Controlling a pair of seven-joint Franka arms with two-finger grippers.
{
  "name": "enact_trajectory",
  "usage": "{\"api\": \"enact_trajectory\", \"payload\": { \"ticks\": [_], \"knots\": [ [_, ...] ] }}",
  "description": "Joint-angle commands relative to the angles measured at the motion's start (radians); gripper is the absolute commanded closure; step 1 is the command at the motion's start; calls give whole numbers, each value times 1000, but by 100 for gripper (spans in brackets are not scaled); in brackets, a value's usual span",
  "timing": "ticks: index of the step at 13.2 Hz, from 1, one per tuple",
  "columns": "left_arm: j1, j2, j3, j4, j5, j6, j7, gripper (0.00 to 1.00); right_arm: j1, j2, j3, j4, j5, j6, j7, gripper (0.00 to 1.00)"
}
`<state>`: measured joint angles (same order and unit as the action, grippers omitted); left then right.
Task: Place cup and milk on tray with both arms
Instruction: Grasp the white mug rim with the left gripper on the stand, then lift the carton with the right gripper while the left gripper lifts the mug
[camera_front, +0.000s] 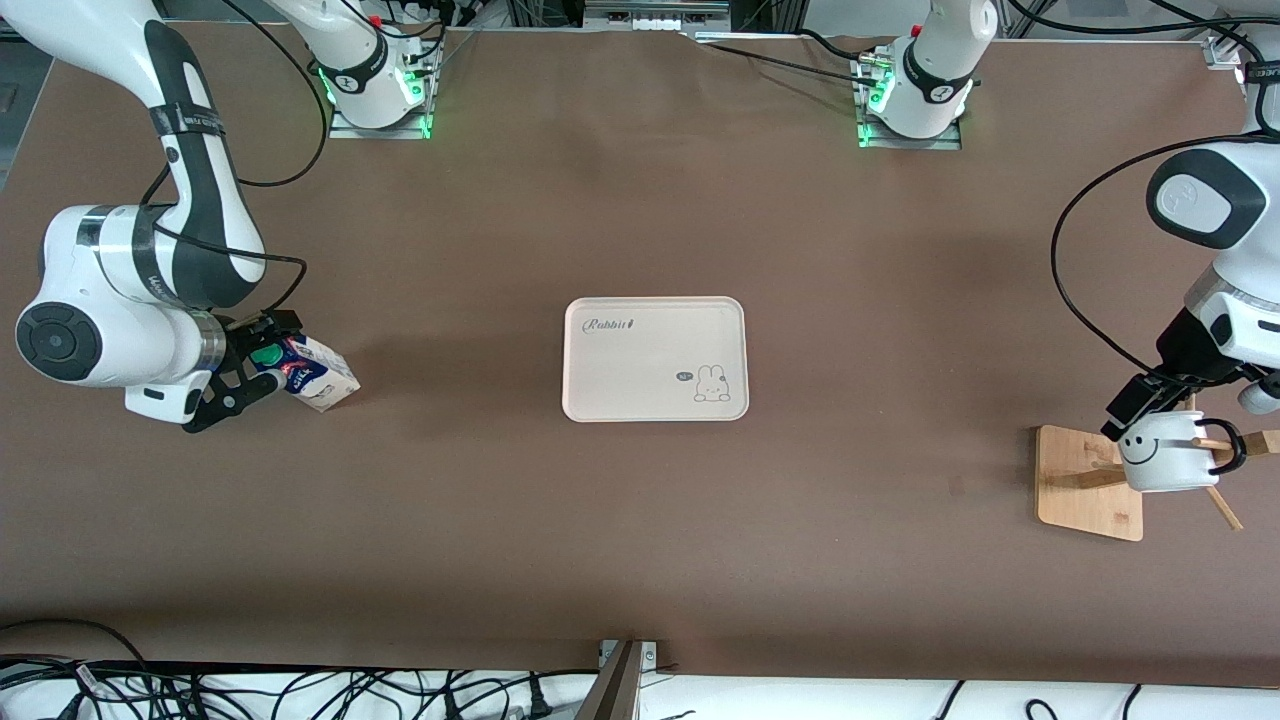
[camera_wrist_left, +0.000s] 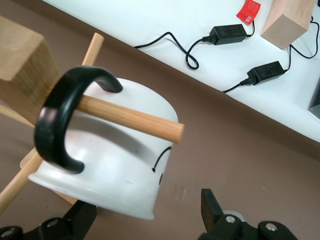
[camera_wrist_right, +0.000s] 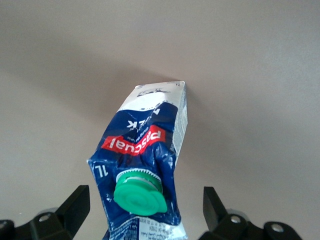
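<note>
The tray (camera_front: 655, 358) sits flat in the middle of the front picture, on the brown table (camera_front: 640, 550). It has a small rabbit drawn on it.

The milk (camera_front: 318, 372) is at the middle left of the front picture, toward the right arm's end of the table. It stands upright, with its green cap (camera_wrist_right: 140, 192) pointing at the right gripper (camera_front: 243, 375). The right gripper is well above the table there. Its two fingers are spread wide, one on each side of the carton's top. In the right wrist view there is a gap between each finger and the carton, so it is not squeezing the milk.

The cup (camera_front: 1168, 452) is at the lower right of the front picture. It hangs by its black handle (camera_wrist_left: 60, 120) on a peg of the wooden mug stand (camera_front: 1090, 480). The left gripper (camera_front: 1150, 400) is at the cup. Its fingers are spread, one on each side of the cup's rim, and not pressed onto it.
</note>
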<state>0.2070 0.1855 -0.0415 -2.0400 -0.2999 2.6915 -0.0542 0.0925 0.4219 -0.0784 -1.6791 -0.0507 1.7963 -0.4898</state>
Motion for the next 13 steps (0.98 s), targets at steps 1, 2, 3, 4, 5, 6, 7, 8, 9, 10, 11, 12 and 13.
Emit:
{"api": "enact_trajectory", "payload": {
  "ticks": [1, 2, 3, 4, 5, 6, 7, 8, 9, 10, 11, 12, 13],
  "knots": [
    [9, 15, -5, 17, -38, 11, 37, 14, 10, -15, 2, -8, -6, 9, -13, 0],
    [9, 15, -5, 14, -38, 11, 37, 24, 15, -14, 3, -8, -6, 9, -12, 0],
    [9, 15, -5, 14, -38, 11, 36, 26, 15, -12, 3, -8, -5, 9, -12, 0],
    [11, 15, -5, 12, -42, 11, 33, 31, 15, -6, 14, -10, -3, 6, -12, 0],
    [11, 14, -5, 11, -71, 10, 31, 38, 15, -3, 22, -10, 11, 5, -12, 0],
    [11, 14, -5, 11, -79, 7, 34, 51, 15, -3, 22, -10, 35, 3, -13, 0],
    [11, 14, -5, 9, -77, -1, 37, 64, 13, -2, 22, -10, 46, 2, -13, 0],
    [11, 14, -5, 11, -77, -9, 56, 68, 10, 0, 22, -10, 46, 2, -15, 0],
    [11, 11, -5, 12, -77, -21, 72, 79, 9, 4, 22, -11, 46, 3, -27, 0],
    [11, 6, -5, 12, -77, -33, 89, 81, 7, 6, 22, -13, 46, 5, -38, 3],
    [12, 8, -3, 15, -71, -35, 105, 87, 4, 9, 22, -11, 46, 5, -44, 3],
    [12, 8, -1, 17, -70, -36, 118, 97, 1, 11, 22, -11, 48, 6, -59, 3],
    [12, 6, -1, 20, -70, -39, 122, 98, -3, 18, 20, -11, 48, 8, -76, 3]
  ]
}}
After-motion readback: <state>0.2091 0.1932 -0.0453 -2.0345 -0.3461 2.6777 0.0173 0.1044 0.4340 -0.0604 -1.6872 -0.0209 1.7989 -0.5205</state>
